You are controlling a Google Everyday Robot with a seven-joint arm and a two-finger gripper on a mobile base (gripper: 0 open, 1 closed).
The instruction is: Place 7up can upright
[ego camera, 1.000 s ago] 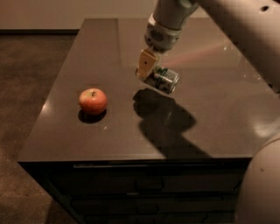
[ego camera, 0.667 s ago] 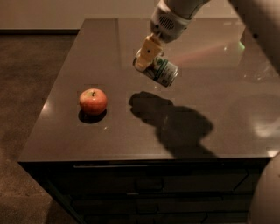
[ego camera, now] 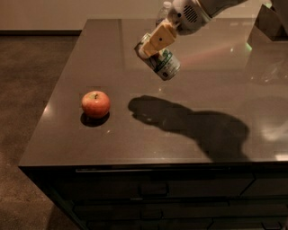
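The 7up can [ego camera: 164, 64] is silver-white with green markings. It hangs tilted in the air well above the dark tabletop [ego camera: 135, 130], its lower end pointing down to the right. My gripper [ego camera: 152, 44] is shut on the can's upper left part, with a tan finger [ego camera: 158, 37] lying across it. The arm reaches in from the top right. The can's shadow falls on the table below, at the centre.
A red apple [ego camera: 95, 103] sits on the left part of the table well back from the front edge. A clear plastic bottle [ego camera: 164, 11] stands at the back behind the gripper. A dark boxy object [ego camera: 269, 24] is at the back right corner. Drawers run below the front edge.
My gripper has lifted the can higher off the table and turned it more upright. The shadow below has spread and moved away from the can. The apple has not moved.
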